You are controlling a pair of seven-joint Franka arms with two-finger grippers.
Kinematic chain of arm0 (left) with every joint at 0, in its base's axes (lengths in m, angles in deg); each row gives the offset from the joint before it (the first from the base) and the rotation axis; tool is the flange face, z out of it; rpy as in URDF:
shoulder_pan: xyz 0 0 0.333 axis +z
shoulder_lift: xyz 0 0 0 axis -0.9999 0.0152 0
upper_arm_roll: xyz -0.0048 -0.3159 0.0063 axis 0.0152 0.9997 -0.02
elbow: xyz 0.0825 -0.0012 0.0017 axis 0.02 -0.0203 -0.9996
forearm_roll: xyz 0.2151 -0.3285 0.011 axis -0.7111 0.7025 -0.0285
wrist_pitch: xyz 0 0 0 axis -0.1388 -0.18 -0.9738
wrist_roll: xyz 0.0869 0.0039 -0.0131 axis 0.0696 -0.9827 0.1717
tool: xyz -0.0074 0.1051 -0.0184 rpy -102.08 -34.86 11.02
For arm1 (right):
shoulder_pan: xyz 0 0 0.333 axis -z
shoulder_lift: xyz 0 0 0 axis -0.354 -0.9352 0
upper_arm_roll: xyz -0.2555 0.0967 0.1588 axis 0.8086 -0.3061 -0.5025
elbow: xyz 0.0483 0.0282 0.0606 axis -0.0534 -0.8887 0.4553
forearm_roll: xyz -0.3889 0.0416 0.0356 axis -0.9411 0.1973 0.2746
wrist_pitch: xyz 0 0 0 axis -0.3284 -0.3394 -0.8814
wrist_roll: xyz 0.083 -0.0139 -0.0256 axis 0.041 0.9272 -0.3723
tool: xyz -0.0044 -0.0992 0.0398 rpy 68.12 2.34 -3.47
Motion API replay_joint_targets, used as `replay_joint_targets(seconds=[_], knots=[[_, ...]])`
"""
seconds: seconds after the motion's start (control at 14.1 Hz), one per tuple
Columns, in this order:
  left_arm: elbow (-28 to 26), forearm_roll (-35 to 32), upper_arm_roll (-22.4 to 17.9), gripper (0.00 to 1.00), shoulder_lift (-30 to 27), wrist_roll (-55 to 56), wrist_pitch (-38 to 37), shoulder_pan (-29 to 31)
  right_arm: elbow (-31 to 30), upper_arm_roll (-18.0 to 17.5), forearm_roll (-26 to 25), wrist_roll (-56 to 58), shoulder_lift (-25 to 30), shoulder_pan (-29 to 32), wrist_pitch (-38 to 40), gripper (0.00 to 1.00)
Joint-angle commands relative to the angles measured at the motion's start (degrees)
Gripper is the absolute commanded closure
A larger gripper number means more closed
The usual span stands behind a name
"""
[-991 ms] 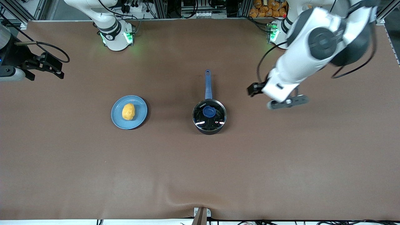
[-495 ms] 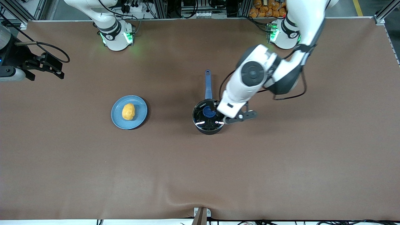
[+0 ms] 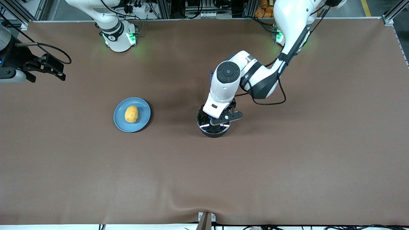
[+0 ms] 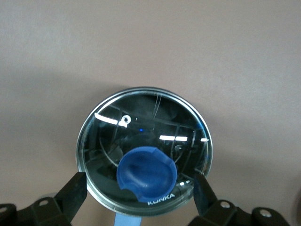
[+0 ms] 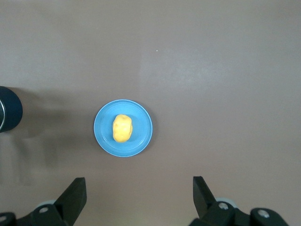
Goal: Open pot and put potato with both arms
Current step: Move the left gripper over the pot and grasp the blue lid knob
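The pot [image 3: 213,126] stood on the desk [image 3: 287,166] right under the left arm's end, its glass lid [image 4: 143,153] seated on the silvery rim and the blue knob [image 4: 146,170] showing on top. Most of its long blue handle was hidden under the left arm in the front view. The left pincer [image 4: 140,194] hung directly over the lid, fingers [image 4: 75,190] spread wide, nothing between them, one to each side of the knob and clear of it.

The step in hand seemed to be the opening: the lid was not yet gripped. The next move would likely call for the left pincer to drop straight down, centre on the knob, and close on it before lifting the lid off.

The potato [image 3: 131,114] lay on a light-blue plate [image 3: 143,121], well apart from the pot toward the right arm's end of the desk. The right arm waited; its pincer [image 5: 140,200] was high above the plate, fingers apart and empty, the potato untouched.

By count: one pot, one lid with one knob, one potato, one plate, two arms, two pincers.
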Motion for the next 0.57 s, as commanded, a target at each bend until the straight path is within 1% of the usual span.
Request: replay_joint_targets(seconds=[0.0, 0.14, 0.5], knots=[[1.6, -4.9, -0.5, 0.00, 2.5, 0.3, 0.8, -2.3, -0.5, 0.3, 0.7, 0.6, 0.5, -0.2, -0.2, 0.00], [1.6, -6.0, -0.4, 0.00, 3.4, -0.1, 0.8, -2.4, -0.5, 0.3, 0.6, 0.6, 0.5, -0.2, -0.2, 0.00], [1.6, -6.1, -0.4, 0.00, 4.5, -0.1, 0.9, -3.1, -0.5, 0.3, 0.7, 0.6, 0.5, -0.1, -0.2, 0.00]])
